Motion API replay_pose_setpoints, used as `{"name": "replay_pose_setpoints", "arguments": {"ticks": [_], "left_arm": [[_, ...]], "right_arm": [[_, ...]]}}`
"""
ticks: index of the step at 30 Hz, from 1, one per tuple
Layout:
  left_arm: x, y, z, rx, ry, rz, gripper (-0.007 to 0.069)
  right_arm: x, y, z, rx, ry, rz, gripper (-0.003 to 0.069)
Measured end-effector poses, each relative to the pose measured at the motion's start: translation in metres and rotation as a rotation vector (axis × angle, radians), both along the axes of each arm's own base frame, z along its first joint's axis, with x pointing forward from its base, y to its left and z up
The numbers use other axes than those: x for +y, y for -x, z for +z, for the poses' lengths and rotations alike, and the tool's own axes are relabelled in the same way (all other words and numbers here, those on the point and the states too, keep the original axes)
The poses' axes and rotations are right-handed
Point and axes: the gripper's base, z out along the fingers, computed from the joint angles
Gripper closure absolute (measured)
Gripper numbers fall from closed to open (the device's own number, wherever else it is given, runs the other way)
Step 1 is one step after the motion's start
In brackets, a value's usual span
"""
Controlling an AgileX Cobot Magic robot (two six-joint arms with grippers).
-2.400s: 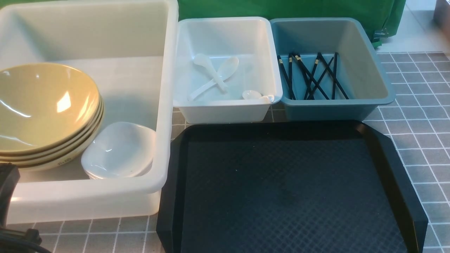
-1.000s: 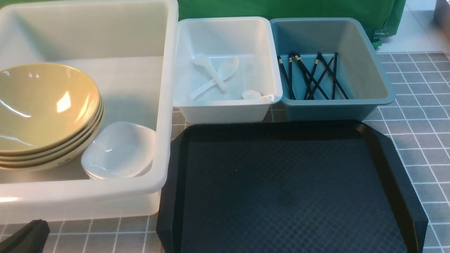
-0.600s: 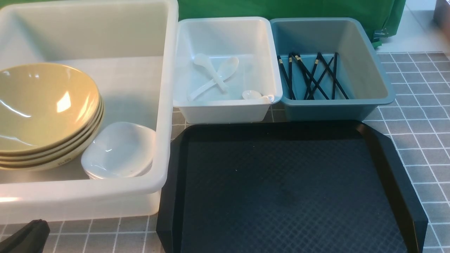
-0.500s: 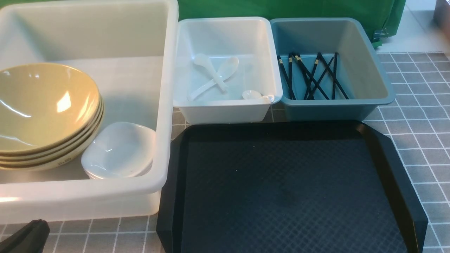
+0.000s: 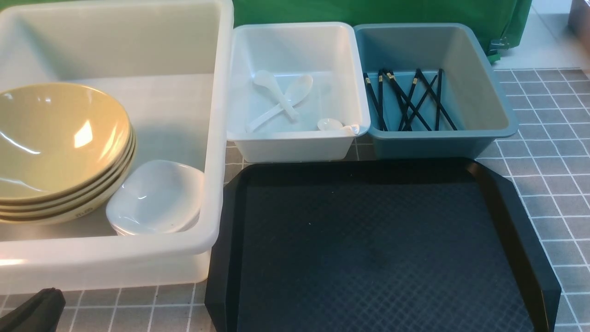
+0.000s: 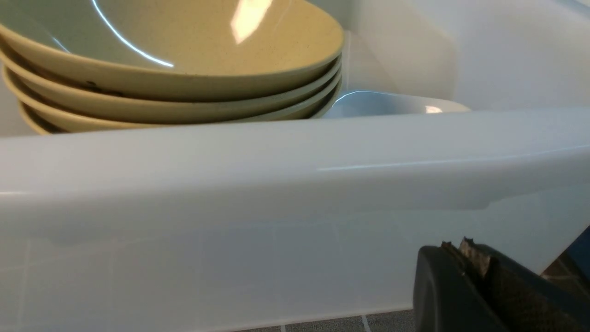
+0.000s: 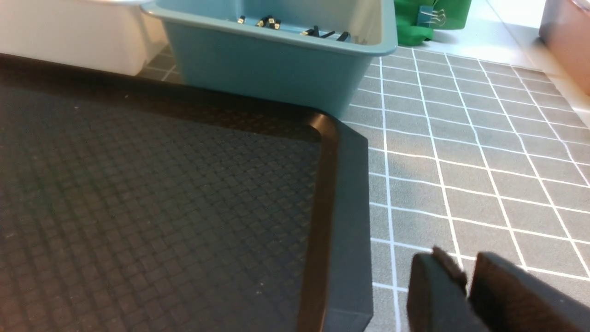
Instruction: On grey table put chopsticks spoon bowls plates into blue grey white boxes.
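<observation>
the grey table [image 5: 544,138] carries everything. on its left side stands the very large translucent white box [image 5: 216,138], holding a stack of yellow bowls [image 5: 55,138] at its left and, just beside them, stacked small white plates [image 5: 156,198] in the near right corner. in front sits the black tray [image 5: 368,249], its textured floor bare. behind it stand the small white box [image 5: 295,147] with three white spoons [image 5: 281,99] lying in it, two of them crossed, and touching its right side the blue-grey box [image 5: 428,143] with black chopsticks [image 5: 410,99] crisscrossed on its floor. the left gripper [image 6: 477,267] hangs low outside the big box's near wall, fingers pressed together on nothing. the right gripper [image 7: 465,276] hovers over the tiles beside the tray's right edge, partly open and empty
</observation>
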Motion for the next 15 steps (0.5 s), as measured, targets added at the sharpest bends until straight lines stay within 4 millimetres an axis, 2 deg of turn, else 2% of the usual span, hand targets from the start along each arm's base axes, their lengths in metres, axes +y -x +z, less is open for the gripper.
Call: {"name": "replay_pose_setpoints", "arguments": {"ticks": [15], "left_arm": [[0.0,0.0,0.0,0.0,0.0,0.0,0.0633]], "right_arm": [[0.0,0.0,0.0,0.0,0.0,0.0,0.0498]]}}
